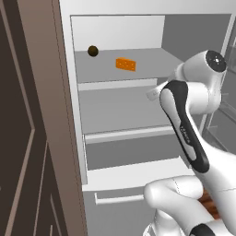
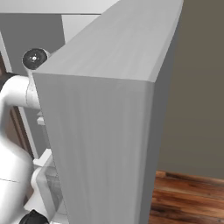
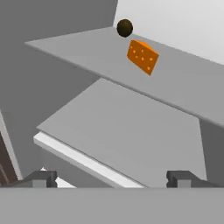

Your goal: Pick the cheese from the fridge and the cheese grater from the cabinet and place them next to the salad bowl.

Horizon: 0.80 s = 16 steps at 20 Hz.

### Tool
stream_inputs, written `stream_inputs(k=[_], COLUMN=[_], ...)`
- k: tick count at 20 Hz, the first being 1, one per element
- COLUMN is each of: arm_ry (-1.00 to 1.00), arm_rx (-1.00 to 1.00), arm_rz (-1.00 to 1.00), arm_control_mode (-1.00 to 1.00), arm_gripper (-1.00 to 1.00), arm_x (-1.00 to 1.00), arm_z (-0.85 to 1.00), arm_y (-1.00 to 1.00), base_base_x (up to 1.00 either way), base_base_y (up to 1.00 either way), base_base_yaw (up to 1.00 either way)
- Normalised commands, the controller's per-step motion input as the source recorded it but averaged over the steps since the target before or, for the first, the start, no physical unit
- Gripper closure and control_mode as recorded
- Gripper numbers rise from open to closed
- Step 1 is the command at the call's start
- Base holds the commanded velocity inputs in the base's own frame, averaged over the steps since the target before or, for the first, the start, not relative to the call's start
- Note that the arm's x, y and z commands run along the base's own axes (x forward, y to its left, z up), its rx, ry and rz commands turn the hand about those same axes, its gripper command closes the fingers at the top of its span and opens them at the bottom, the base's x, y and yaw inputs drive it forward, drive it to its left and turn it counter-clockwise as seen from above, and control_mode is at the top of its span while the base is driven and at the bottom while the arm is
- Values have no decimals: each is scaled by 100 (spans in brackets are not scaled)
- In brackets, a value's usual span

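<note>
You are looking into the open fridge (image 1: 73, 92), where the top grey shelf (image 1: 138, 73) is carrying the cheese (image 1: 126, 64), an orange wedge lying near its middle. A small dark brown ball (image 1: 92, 50) is sitting on the same shelf, near the wedge but apart from it, towards the back wall.

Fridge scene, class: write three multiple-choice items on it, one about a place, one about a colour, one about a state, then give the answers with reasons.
1. Where does the cheese lie?
A. top shelf of the fridge
B. bottom shelf
C. floor

2. What colour is the small ball beside the cheese?
A. white
B. dark brown
C. green

3. How is the claw?
A. shut on the cheese
B. shut on the ball
C. open, holding nothing

Answers: 1 A, the wedge sits on the highest shelf; 2 B, it shows dark brown in the left base and hand views; 3 C, the fingertips stand wide apart, short of the cheese.
</note>
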Motion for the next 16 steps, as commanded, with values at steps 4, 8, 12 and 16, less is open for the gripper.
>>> stream_inputs(k=[4,8,12,16], arm_ry=[-14,-5,0,0], arm_rx=[0,0,0,0], arm_rz=[11,8,2,0], arm_control_mode=[-100,-100,-100,-100], arm_gripper=[-100,-100,-100,-100], arm_x=[0,0,2,15], arm_z=[14,22,31,17], arm_y=[0,0,0,0], base_base_x=[0,0,0,0], base_base_y=[0,0,0,0], base_base_yaw=[0,0,0,0])
